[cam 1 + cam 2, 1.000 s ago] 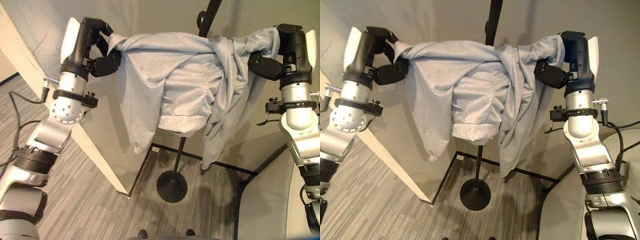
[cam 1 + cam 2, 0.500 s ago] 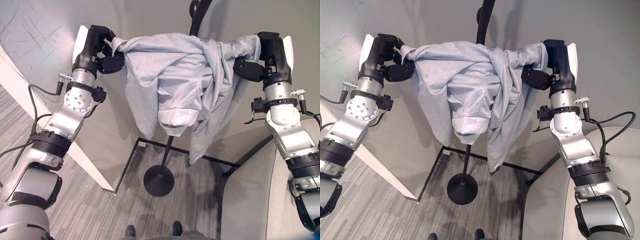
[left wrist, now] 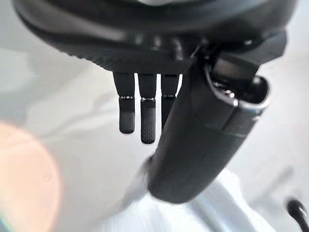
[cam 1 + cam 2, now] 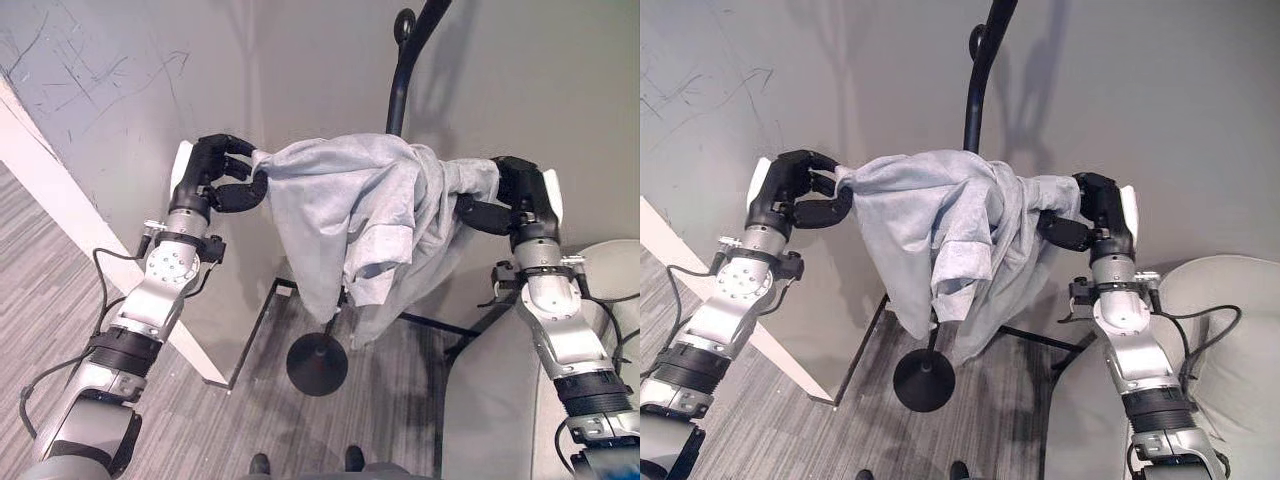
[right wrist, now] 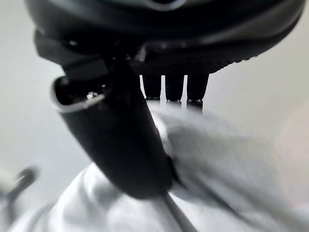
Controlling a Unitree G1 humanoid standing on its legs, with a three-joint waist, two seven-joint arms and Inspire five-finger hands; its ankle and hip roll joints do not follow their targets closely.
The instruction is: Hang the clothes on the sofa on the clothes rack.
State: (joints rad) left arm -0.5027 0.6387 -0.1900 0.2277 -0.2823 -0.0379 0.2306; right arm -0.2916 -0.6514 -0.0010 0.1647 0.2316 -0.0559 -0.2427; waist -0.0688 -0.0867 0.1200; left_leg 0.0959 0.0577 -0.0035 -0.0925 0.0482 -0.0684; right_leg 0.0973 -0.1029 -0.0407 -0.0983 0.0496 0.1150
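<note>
Holding a grey garment [image 4: 360, 215] stretched between them, the left hand [image 4: 215, 178] and right hand [image 4: 515, 195] each have fingers curled on an end in the left eye view, just before the black clothes rack [image 4: 402, 85]; the hanging step seems underway, needing a lift onto a hook. The right eye view shows striped floor [image 4: 770, 420], grey walls and sofa [image 4: 1230, 330]. Both wrist views show thumbs pinching cloth.

We see a plain light-grey fabric garment [image 4: 355, 215] against a slim black metal clothes rack [image 4: 400, 85]. Each dark robot hand [image 4: 222, 178] [image 4: 510, 195] is black. The carpeted floor [image 4: 200, 420] shows grey streaked stripes; the wall [image 4: 540, 80] is grey.
</note>
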